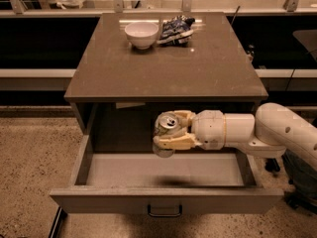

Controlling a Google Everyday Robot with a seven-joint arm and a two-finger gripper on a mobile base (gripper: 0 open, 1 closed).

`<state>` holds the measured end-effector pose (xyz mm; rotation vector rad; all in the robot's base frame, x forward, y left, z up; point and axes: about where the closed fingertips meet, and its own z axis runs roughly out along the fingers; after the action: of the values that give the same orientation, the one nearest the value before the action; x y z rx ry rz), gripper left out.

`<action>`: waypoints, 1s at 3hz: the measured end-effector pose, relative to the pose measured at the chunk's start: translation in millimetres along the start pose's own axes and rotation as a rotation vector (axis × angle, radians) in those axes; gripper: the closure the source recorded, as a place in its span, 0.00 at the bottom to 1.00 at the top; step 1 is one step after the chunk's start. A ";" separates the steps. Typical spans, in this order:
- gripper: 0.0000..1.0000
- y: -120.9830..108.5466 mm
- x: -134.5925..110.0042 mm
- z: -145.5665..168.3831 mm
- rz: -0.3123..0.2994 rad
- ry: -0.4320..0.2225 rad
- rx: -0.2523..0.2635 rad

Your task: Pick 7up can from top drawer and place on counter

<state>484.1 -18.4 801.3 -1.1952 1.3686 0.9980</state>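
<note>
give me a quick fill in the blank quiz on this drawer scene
The pincer hangs over the open top drawer, shut on the ____.
On the counter, a white ____ stands beside a crumpled dark bag.
The drawer's handle sits at the ____ of its front panel.
Missing words: 7up can; bowl; centre.

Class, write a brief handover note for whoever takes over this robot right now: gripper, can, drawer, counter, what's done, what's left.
Gripper: shut on the 7up can, just below the counter edge, over the open top drawer.
Can: held clear of the drawer floor, pull-tab top showing.
Done: can grasped and off the drawer floor.
Left: raise it past the counter edge, set it on the counter, release.
</note>
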 end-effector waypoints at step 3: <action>1.00 -47.4 -149.4 -45.8 -0.100 -0.029 -0.010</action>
<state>521.5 -49.7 957.2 -1.2397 1.2701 0.9497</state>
